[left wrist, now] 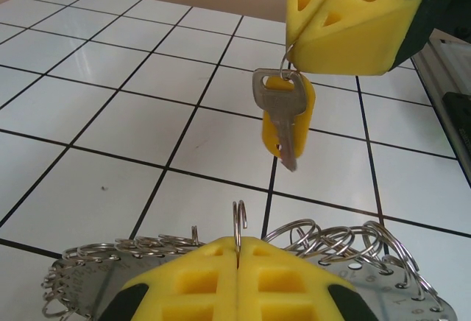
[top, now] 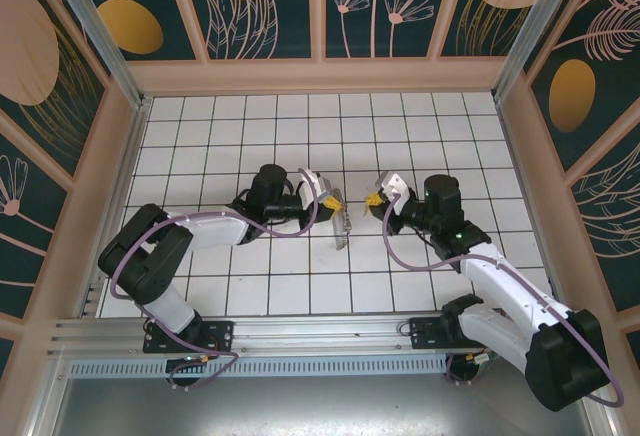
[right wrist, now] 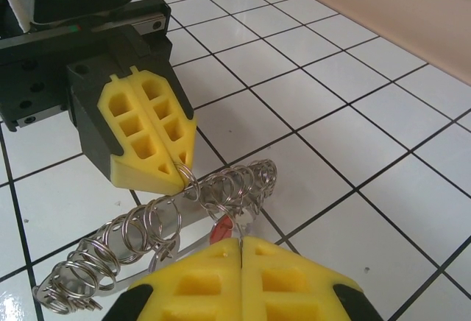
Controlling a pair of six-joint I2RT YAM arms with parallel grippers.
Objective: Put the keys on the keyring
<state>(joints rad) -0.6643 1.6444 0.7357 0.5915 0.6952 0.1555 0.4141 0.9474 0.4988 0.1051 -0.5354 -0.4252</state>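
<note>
While the left jaws are pressed together on a loop of the keyring [left wrist: 324,236], the right jaws pinch the small ring carrying the keys [left wrist: 281,111], which hang close above it, not touching.

keyring [right wrist: 151,229] shiny metal; floor tiles [right wrist: 353,100] glossy (smooth)

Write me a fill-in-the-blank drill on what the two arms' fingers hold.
1. The right arm's yellow foam fingers pinch a thin ring carrying a small silver metal key and a ___ plastic tag.
2. The bunch of silver wire rings is gripped by the ___ arm's yellow foam fingers.
3. The square floor tiles are ___ with dark lines.
Missing: yellow; left; white.
</note>
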